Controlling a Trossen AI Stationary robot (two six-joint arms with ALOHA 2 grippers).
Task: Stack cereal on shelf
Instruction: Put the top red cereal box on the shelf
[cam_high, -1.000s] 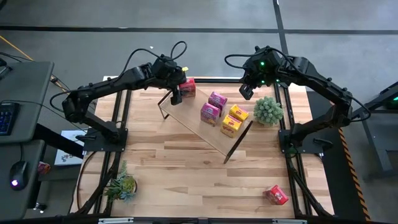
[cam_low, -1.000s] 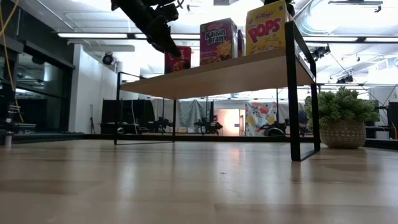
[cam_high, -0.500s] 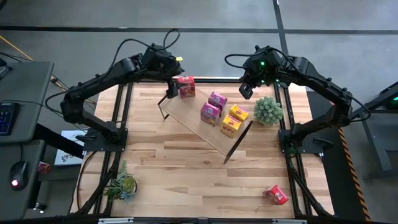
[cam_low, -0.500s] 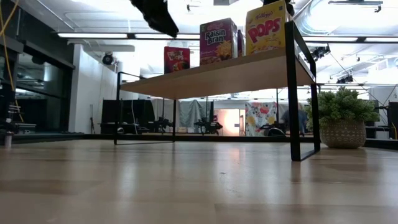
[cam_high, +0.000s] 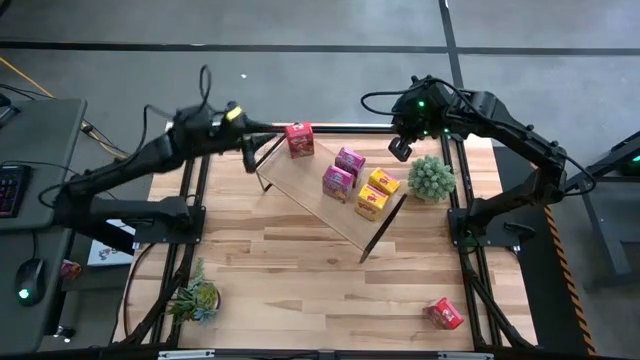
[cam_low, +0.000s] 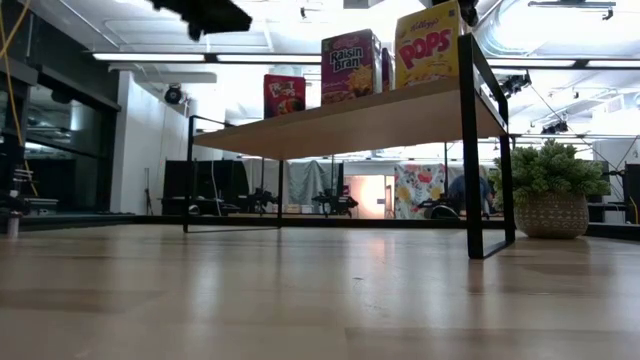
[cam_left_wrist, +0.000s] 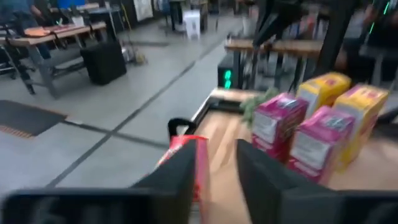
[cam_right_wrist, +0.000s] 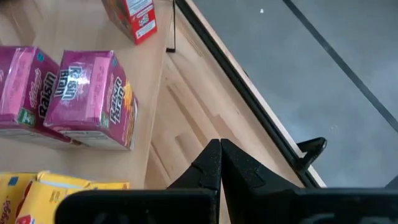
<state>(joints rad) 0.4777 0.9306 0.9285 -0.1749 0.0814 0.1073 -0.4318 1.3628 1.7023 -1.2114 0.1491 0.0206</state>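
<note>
left pincer (cam_high: 247, 152) empty, fingers apart with a narrow gap, just off shelf's (cam_high: 300, 185) left end beside red cereal box (cam_high: 299, 139) | shelf runs diagonally, five boxes on it | last red box (cam_high: 444, 313) at bench's near right corner, right arm nearer | right pincer (cam_high: 400, 148) shut, parked by plant (cam_high: 431, 177) | left wrist view blurred

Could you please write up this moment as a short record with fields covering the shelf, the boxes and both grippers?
shelf: stands angled on table
on shelf: red box, two pink boxes, two yellow boxes
off shelf: second red box near table's front right corner
left gripper: empty, beside the shelf's end
right gripper: shut, empty
</note>
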